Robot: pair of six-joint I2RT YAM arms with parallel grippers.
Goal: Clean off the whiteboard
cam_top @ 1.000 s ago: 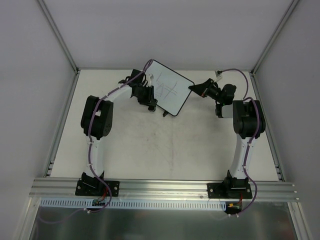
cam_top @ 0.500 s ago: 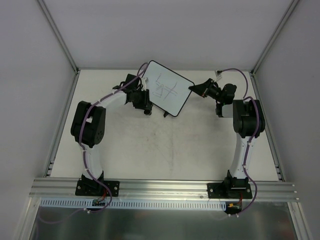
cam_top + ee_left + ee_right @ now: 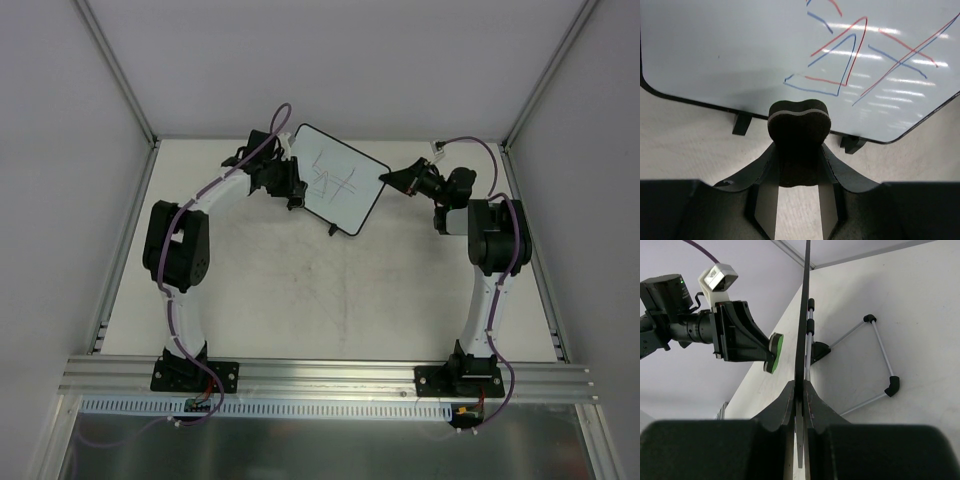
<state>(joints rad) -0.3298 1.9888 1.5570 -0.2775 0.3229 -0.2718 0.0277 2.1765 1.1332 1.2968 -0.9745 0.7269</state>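
The whiteboard (image 3: 338,180) stands tilted at the back of the table, with red and blue pen lines on its face (image 3: 740,50). My left gripper (image 3: 294,191) is shut on a dark felt eraser (image 3: 799,125) with a green face (image 3: 774,354). It holds the eraser just in front of the board's lower edge, between the two black feet (image 3: 741,123). I cannot tell whether the eraser touches the board. My right gripper (image 3: 386,180) is shut on the board's right edge (image 3: 804,315), seen edge-on between its fingers (image 3: 790,395).
A wire stand (image 3: 880,355) props the board from behind. The enclosure's walls and metal posts (image 3: 120,70) close in the table at the back and both sides. A rail (image 3: 330,375) runs along the near edge.
My left arm's elbow swung left and its gripper, with the eraser, shifted a little farther back along the board's left side. The right arm and the board barely moved.
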